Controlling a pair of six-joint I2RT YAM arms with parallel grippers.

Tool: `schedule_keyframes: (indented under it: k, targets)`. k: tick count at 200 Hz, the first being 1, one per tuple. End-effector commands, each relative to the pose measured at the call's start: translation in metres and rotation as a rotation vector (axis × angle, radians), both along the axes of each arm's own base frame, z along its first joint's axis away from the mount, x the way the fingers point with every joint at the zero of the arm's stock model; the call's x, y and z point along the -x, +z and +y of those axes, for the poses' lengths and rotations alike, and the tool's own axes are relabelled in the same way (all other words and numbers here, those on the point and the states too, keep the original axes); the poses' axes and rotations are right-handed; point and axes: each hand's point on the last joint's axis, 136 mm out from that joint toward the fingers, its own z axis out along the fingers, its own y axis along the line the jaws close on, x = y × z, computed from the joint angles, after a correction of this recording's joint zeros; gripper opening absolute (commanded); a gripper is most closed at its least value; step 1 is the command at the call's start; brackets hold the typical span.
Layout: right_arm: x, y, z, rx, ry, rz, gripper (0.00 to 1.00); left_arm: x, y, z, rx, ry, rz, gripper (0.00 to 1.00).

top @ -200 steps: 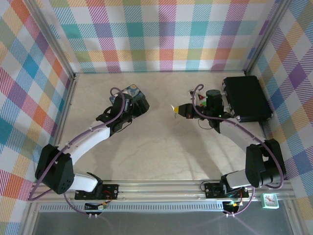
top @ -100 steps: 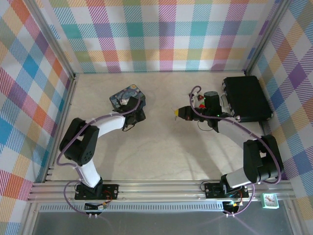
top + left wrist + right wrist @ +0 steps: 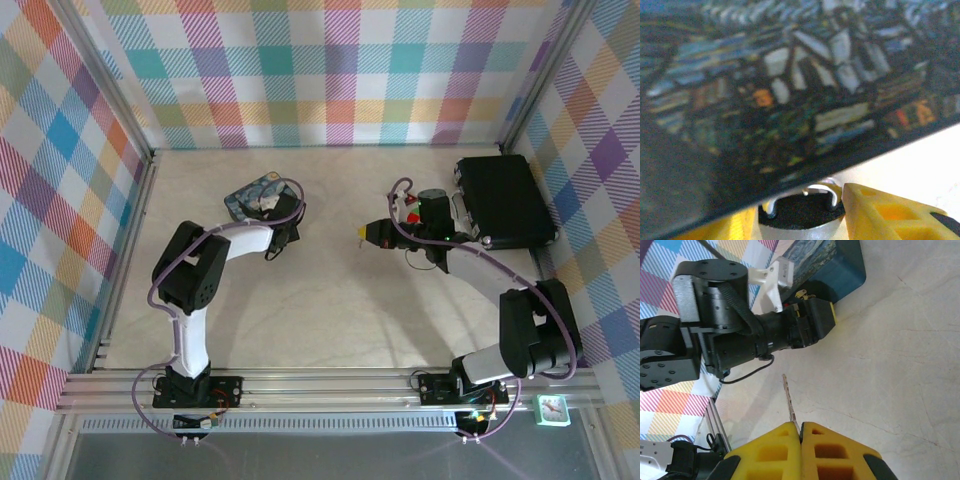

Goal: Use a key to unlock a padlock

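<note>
Blue painted tin (image 3: 252, 197) and black case (image 3: 505, 200) both shut, contents hidden. Left jaws nipped around padlock (image 3: 812, 192), close under the tin's painted side. Right jaws pressed fully together, pinching key (image 3: 789, 397); its shaft sticks out over bare desk (image 3: 330, 310), apart from the padlock.

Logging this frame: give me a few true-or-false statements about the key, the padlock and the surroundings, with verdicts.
1. The right gripper holds the key in shut jaws. True.
2. The key is inserted in the padlock. False: its blade sticks out into open air, apart from the padlock.
3. The padlock sits between the left gripper's fingers, beside the painted tin. True.
4. The black case lies at the table's left side. False: it is at the far right.
</note>
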Motion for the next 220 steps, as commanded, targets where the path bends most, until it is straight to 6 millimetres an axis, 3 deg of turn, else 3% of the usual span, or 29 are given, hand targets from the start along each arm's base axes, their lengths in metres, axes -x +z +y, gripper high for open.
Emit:
schedule_keyframes:
  k: [1,47,97,135,186,220]
  targets:
    - [0.008,0.008,0.001,-0.016,0.012,-0.012,0.00,-0.017,-0.006,-0.004,-0.016,-0.019,-0.021,0.47]
    - [0.013,0.002,-0.001,0.004,0.014,0.004,0.00,-0.014,-0.015,-0.001,0.007,-0.033,0.011,0.28]
    - [0.012,-0.022,-0.002,0.028,0.006,0.048,0.00,-0.004,0.010,-0.020,0.153,-0.070,0.019,0.19]
    - [0.015,-0.044,-0.002,0.050,0.002,0.077,0.00,0.020,0.023,-0.032,0.301,-0.038,0.098,0.19]
    - [0.033,-0.064,0.015,0.085,0.087,0.084,0.00,0.060,0.019,-0.053,0.526,0.034,0.280,0.19]
    - [0.039,-0.078,0.025,0.076,0.108,0.086,0.00,0.073,0.035,-0.063,0.623,0.052,0.329,0.19]
